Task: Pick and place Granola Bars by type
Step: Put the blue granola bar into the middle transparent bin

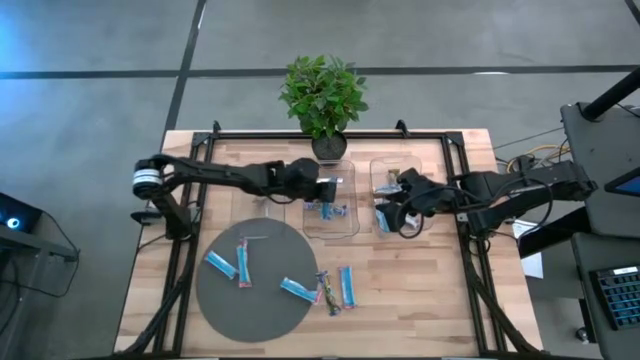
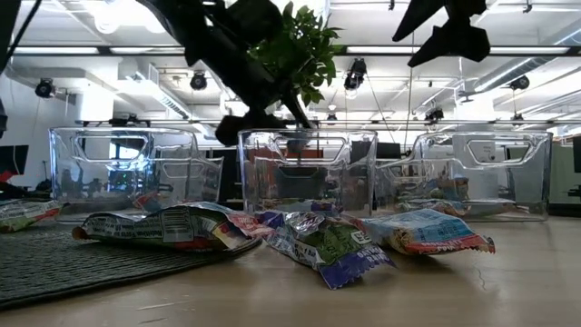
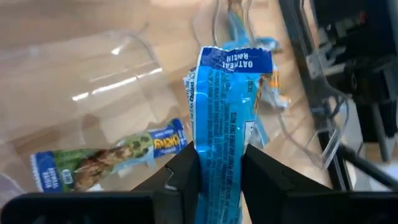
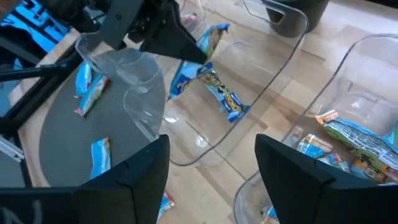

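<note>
Left wrist view: fingers (image 3: 186,171) pinching blue bar (image 3: 224,118)

Worktop (image 1: 420,300) is pale wood planks, smooth finish. Round mat (image 1: 225,300) looks matt grey and ribbed. Trays (image 1: 345,225) are clear glossy plastic; bar wrappers (image 3: 221,124) are shiny, crinkly film.

My left gripper (image 1: 333,185) is extended toward the table's middle, fingers (image 3: 186,171) clamped. My right gripper (image 1: 385,212) is angled in from the right, fingers (image 4: 146,165) spread, gripping nothing.
</note>
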Motion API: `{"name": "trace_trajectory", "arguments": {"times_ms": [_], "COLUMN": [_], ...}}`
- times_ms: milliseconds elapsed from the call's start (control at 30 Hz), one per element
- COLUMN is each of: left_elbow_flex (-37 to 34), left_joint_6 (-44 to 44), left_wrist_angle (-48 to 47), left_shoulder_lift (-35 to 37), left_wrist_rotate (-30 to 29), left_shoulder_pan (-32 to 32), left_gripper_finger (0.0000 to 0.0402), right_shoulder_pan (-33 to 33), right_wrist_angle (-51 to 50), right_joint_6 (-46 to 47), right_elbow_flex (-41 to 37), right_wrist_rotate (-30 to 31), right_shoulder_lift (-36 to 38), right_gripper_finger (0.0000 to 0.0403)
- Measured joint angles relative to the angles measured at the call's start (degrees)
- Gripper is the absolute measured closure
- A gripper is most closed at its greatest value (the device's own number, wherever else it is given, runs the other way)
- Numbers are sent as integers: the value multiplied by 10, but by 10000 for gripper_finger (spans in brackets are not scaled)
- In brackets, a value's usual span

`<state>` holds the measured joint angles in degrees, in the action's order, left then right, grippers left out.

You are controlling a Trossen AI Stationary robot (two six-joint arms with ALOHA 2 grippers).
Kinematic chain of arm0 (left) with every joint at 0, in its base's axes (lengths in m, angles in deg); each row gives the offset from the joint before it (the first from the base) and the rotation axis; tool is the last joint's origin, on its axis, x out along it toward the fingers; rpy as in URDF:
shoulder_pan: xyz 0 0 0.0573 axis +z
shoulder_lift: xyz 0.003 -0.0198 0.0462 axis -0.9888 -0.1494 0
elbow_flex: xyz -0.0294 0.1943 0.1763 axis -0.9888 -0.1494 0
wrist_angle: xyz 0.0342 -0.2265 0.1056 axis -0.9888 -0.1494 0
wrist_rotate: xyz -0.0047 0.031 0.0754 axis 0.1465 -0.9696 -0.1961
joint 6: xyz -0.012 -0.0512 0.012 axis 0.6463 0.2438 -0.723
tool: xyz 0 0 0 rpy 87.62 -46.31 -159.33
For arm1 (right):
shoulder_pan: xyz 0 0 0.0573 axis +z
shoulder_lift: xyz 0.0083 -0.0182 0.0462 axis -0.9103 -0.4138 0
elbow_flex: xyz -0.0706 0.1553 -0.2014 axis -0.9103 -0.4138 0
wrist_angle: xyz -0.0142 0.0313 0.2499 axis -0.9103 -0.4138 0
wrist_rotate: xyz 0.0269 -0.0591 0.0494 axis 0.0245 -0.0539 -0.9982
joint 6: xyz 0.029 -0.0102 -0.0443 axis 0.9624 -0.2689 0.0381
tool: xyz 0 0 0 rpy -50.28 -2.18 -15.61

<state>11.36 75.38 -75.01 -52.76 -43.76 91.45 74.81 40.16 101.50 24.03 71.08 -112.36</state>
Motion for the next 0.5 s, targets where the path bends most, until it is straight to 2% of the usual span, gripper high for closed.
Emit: {"name": "trace_trajectory", "arguments": {"times_ms": [167, 333, 400, 500], "left_elbow_flex": [16, 20, 20, 20], "left_joint_6": [-34, -71, -100, -153], "left_wrist_angle": [-3, -41, -60, -102], "left_shoulder_lift": [-7, 29, 55, 101], "left_wrist_rotate": [21, 27, 50, 84], "left_shoulder_pan": [0, -8, -23, -73], "left_gripper_finger": [274, 231, 223, 221], "right_shoulder_pan": [0, 0, 0, 0], "right_wrist_angle": [-1, 0, 0, 0], "right_joint_6": [-7, -33, -49, -71], "right_elbow_flex": [-5, -5, -5, -5], "right_wrist_rotate": [-2, -5, -14, -60], "right_shoulder_lift": [-5, -6, -6, -8], "right_gripper_finger": [177, 177, 177, 177]}}
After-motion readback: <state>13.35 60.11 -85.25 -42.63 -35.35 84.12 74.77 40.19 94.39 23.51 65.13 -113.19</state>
